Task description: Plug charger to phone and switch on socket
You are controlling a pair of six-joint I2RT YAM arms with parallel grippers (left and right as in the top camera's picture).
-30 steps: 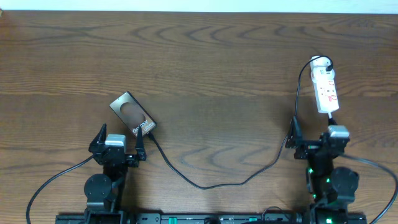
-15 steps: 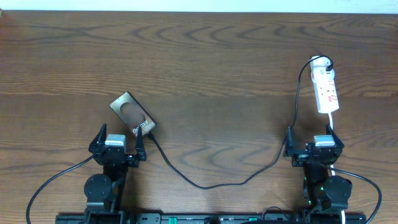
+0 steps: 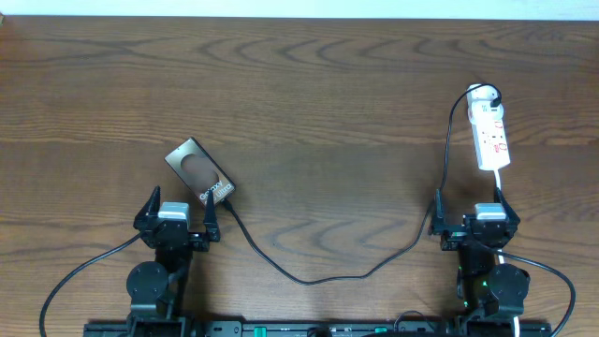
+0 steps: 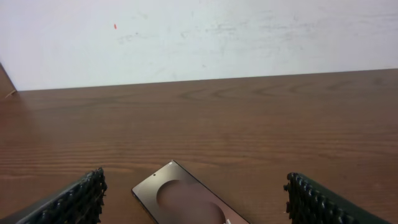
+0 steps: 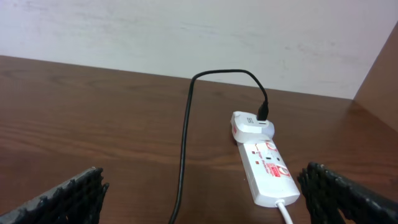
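Black and thin, the long charger cable sags in a slack loop across the brown wooden tabletop closest to you, between the two arms. On the left gripper the jaws stand spread wide with nothing between them. On the right gripper they are spread just as wide, also empty.

Just beyond the left jaws lies the flat, dark brown rectangular phone, set at an angle. The cable meets its near end, but you cannot tell whether the plug tip is seated. Expect the cable to be limp and light, so take it right behind the tip, where it is probably stiffest. The phone looks smooth and thin and is likely to skid on the wood, so brace its long edges as you push.

Farther off, ahead of the right jaws, lies the narrow white power strip with red markings. A white adapter sits at its far end. The strip looks light, so press straight down on its switch; the switch's position cannot be made out.

Mind the cable running just beside the right jaws and the strip's white cord trailing toward them; either could snag.
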